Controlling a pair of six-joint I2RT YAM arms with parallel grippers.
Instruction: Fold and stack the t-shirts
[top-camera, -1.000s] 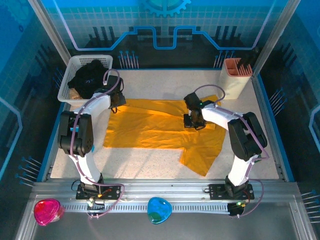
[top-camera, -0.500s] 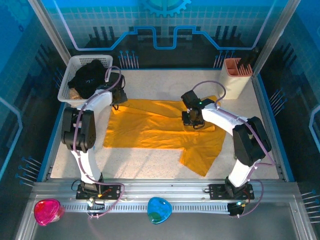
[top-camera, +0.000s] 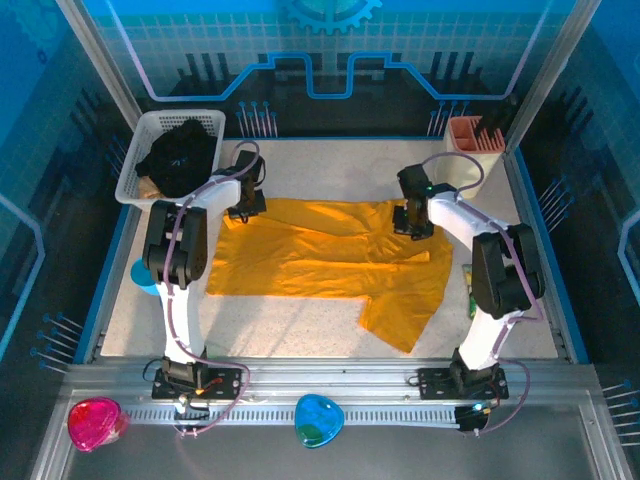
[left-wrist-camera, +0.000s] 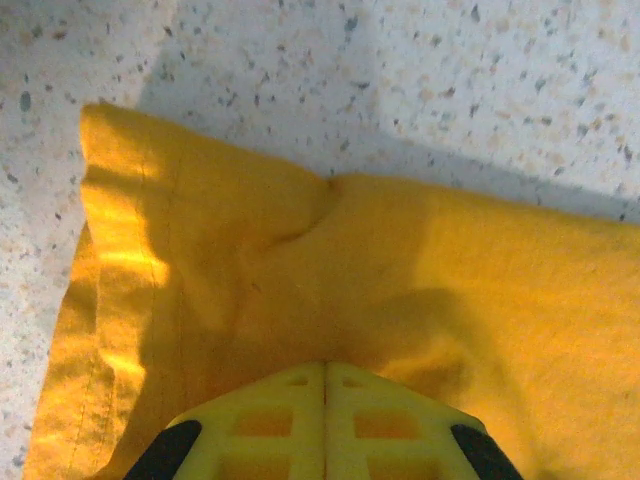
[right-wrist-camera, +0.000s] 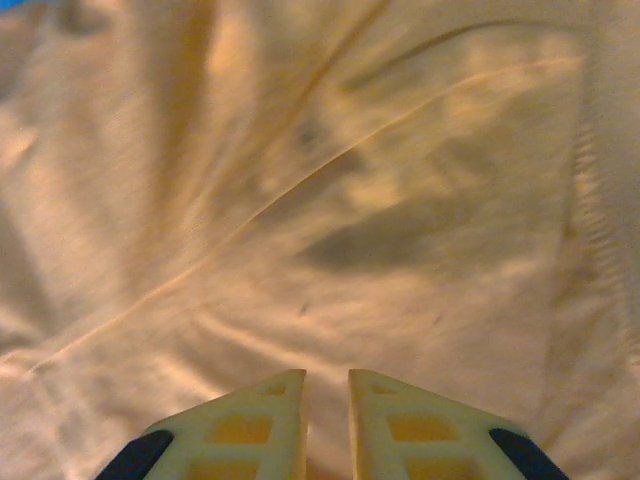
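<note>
The plain golden-yellow cloth t-shirt lies spread and mostly flat across the middle of the speckled white table, between the two arms, with one flap reaching toward the near right. Shallow creases run across its surface. The black cloth t-shirt sits bundled inside the white plastic mesh basket at the far left corner of the table, well apart from the yellow one. The left gripper is down at the far left corner of the yellow t-shirt. In the left wrist view its yellow fingers are pressed fully together, tips against the cloth, just short of a small pucker and near the stitched hem that borders bare table. Whether any fabric is caught between the tips cannot be told. The right gripper is down at the far right edge of the same t-shirt. In the right wrist view its fingers stand slightly apart with a narrow slit between them, pointing at creased yellow cloth. That view is blurred, and no fabric can be made out inside the slit. A salmon-pink ribbed container stands at the far right corner, just beyond the right arm. A pink heart-shaped piece and a blue heart-shaped piece rest on the metal rail at the near edge, in front of the arm bases.
</note>
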